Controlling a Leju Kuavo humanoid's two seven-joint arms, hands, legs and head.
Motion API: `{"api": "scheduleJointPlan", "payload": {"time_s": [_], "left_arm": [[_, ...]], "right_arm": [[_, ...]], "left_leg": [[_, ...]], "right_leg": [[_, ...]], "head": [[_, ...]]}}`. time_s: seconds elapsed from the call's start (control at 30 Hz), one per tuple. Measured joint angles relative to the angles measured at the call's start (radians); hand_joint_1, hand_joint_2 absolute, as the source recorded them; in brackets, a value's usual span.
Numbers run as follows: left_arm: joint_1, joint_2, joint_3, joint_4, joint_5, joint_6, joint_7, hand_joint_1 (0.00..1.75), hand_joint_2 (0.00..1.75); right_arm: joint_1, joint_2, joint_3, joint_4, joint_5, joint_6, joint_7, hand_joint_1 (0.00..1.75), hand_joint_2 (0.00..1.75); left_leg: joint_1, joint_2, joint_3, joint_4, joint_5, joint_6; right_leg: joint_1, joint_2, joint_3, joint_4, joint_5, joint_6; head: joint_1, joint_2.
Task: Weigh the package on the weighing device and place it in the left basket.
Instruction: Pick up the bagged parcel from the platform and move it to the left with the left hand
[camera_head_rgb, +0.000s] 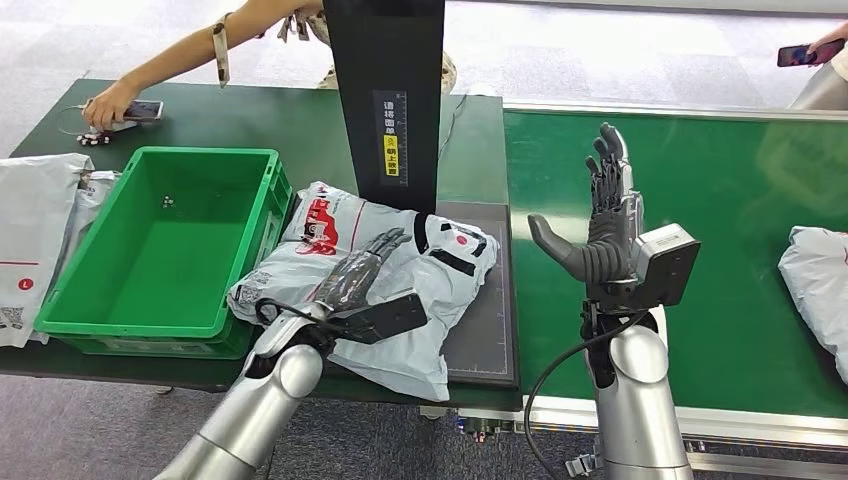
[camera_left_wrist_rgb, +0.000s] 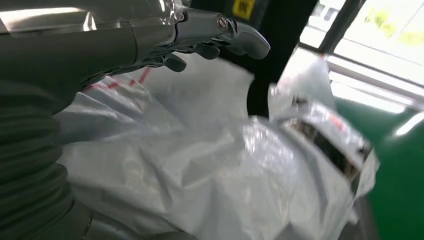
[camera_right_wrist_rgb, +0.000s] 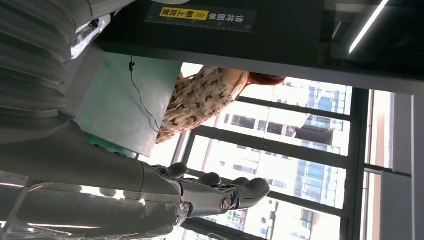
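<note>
A grey-white plastic package (camera_head_rgb: 405, 350) with red print lies on the black weighing plate (camera_head_rgb: 492, 320), its left part hanging over the plate's edge toward the green basket (camera_head_rgb: 205, 153). My left hand (camera_head_rgb: 358, 272) rests flat on top of the package with its fingers stretched out, gripping nothing. The left wrist view shows the same hand (camera_left_wrist_rgb: 200, 35) with its fingers extended just above the crinkled package (camera_left_wrist_rgb: 210, 165). My right hand (camera_head_rgb: 603, 215) is raised upright to the right of the plate, fingers apart and empty. In the right wrist view, that hand (camera_right_wrist_rgb: 210, 192) holds nothing.
The scale's black column (camera_head_rgb: 388, 90) rises behind the plate. More packages lie at the far left (camera_head_rgb: 35, 230), and another lies on the green conveyor at the right edge (camera_head_rgb: 820, 290). A person's arm (camera_head_rgb: 170, 60) reaches onto the table behind the basket.
</note>
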Motion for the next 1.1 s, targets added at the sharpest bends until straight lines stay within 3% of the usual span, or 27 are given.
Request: {"api": "scheduleJointPlan", "payload": {"time_s": [0.17, 0.3, 0.43, 0.8, 1.1], "left_arm": [[-0.144, -0.051, -0.040, 0.241, -0.033, -0.149, 0.137, 0.00, 1.75], [-0.203, -0.069, -0.052, 0.345, -0.055, -0.217, 0.190, 0.00, 1.75], [-0.224, -0.078, -0.055, 0.389, -0.061, -0.217, 0.198, 1.75, 1.75], [-0.242, -0.082, -0.056, 0.410, -0.082, -0.151, 0.175, 1.75, 1.75], [-0.240, -0.081, -0.043, 0.403, -0.110, 0.002, 0.088, 1.75, 1.75]], "right_arm": [[-0.013, 0.012, -0.002, 0.028, 0.013, -0.004, -0.001, 0.00, 1.75], [-0.022, 0.017, -0.003, 0.046, 0.014, -0.009, 0.003, 0.00, 1.75], [-0.023, 0.018, -0.009, 0.053, 0.013, -0.022, 0.006, 0.00, 1.75], [-0.012, 0.019, -0.033, 0.058, 0.003, -0.040, 0.007, 0.00, 1.75], [0.002, 0.019, -0.059, 0.049, 0.020, -0.041, -0.008, 0.00, 1.75]], "left_leg": [[0.000, 0.000, 0.000, 0.000, 0.000, 0.000], [0.000, 0.000, 0.001, 0.000, 0.000, 0.000], [0.000, 0.000, 0.003, -0.001, 0.000, 0.000], [0.000, 0.000, 0.009, -0.001, 0.000, 0.000], [0.000, 0.000, 0.008, -0.001, 0.000, 0.000]], "right_leg": [[0.000, 0.000, 0.000, 0.000, 0.000, 0.000], [0.000, 0.000, 0.001, 0.000, 0.000, 0.000], [0.000, 0.000, 0.003, 0.000, 0.000, 0.000], [0.000, 0.000, 0.010, 0.000, 0.000, 0.000], [0.000, 0.000, 0.008, 0.000, 0.000, 0.000]], "head": [[0.000, 0.000], [0.000, 0.000], [0.000, 0.000], [0.000, 0.000], [0.000, 0.000]]}}
